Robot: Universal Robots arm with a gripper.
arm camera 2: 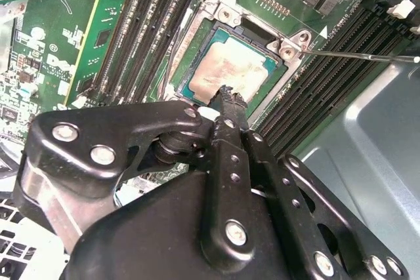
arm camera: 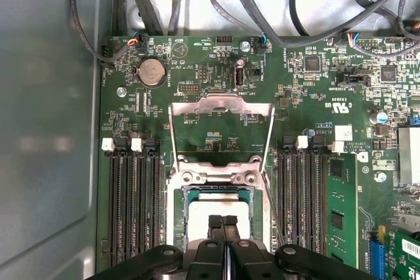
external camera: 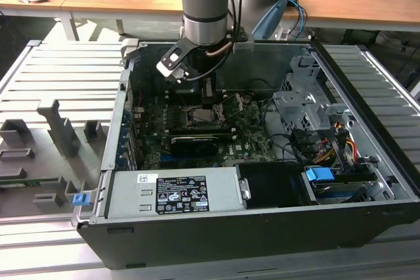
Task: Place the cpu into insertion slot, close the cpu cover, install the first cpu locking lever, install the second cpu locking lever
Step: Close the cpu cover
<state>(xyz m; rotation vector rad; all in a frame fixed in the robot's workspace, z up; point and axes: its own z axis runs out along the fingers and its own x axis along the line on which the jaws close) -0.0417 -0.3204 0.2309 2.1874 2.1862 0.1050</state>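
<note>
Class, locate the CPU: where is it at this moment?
In the second wrist view, the small pale silvery-beige square cpu lies flat in the silver-rimmed dark square insertion slot, at the tip of the black tool.

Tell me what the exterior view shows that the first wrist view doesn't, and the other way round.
The exterior view adds the whole open computer case, its silver power supply and the robot arm reaching down inside. The first wrist view adds the coin battery and a clear look at the cpu cover swung open and the cpu lying in the insertion slot. Shared: the green circuit board and the gripper, fingers shut, over that slot.
</note>
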